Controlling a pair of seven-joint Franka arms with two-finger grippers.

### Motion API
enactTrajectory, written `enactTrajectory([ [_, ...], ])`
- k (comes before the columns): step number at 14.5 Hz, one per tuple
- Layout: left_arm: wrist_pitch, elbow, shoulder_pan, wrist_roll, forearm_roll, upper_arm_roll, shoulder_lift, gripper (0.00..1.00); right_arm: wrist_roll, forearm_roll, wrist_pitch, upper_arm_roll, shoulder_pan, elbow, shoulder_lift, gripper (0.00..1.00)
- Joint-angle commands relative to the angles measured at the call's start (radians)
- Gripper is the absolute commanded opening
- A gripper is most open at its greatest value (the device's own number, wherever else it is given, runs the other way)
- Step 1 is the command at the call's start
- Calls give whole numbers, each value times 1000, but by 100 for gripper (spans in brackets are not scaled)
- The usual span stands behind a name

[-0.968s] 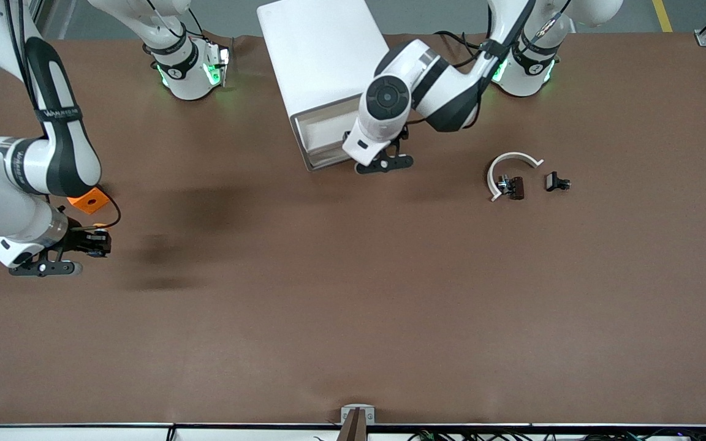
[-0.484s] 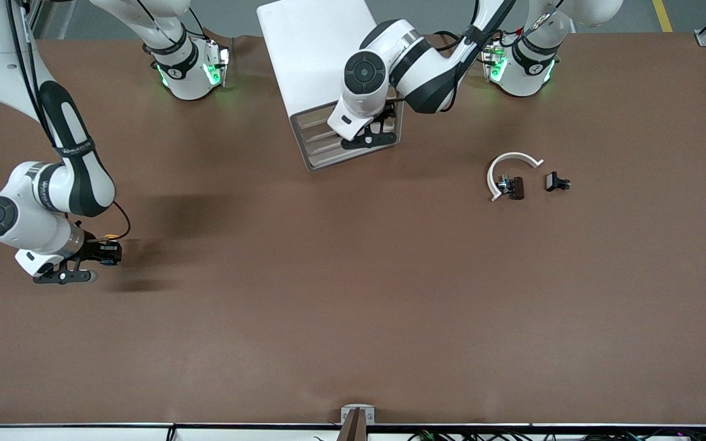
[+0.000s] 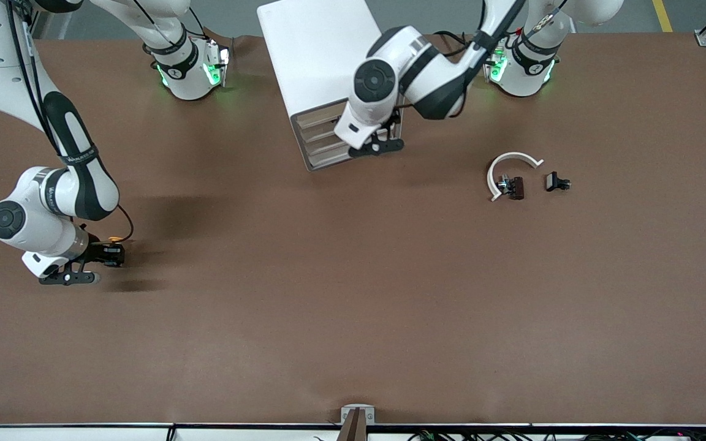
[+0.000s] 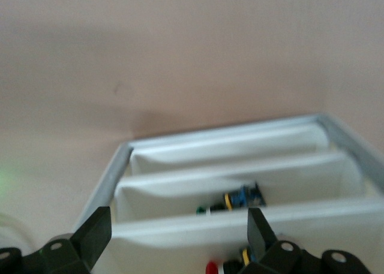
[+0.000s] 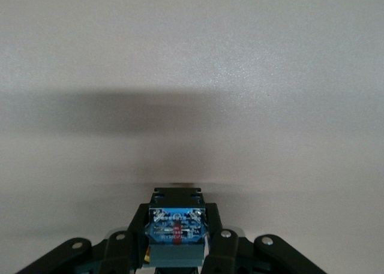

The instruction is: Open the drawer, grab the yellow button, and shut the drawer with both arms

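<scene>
Sitting between the closed fingers of the black two-finger right gripper (image 3: 110, 253), the tiny push-button with an orange-yellow cap and dark blue body (image 5: 177, 226) hangs low over the brown table (image 3: 353, 306) toward the right arm's end, well apart from the cabinet. The grip looks snug on the body's sides, which keeps so small a part from twisting as it travels.

At the white boxy cabinet (image 3: 319, 55), a drawer with open compartments is still pulled out, so the closing step is still to be done. The black two-finger left gripper (image 3: 380, 146) is just above those compartments, its fingers (image 4: 93, 238) spread wide and holding nothing; it is not yet pushing the drawer shut. Its wrist view looks into the white compartments, where other small coloured parts (image 4: 240, 199) lie.

Toward the left arm's end of the table rest a white curved strip (image 3: 508, 168) and small black clips (image 3: 556, 182), clear of both arms.
</scene>
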Motion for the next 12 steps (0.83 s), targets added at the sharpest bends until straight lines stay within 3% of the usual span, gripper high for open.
enactTrajectory([
  [1,-3,73,142,16,47,-17,19,100,-4,-19,8,19,-26,6,5,59],
  [2,-3,92,177,16,89,-17,19,100,-4,-17,7,19,-26,6,5,83],
  [3,-3,110,211,17,137,-17,19,100,1,-17,7,19,-25,7,4,100],
  [6,-2,153,306,91,232,-19,20,100,7,-17,-7,21,-20,10,-13,100],
  [12,-25,253,517,294,234,-19,16,100,9,-14,-163,27,11,18,-142,100],
])
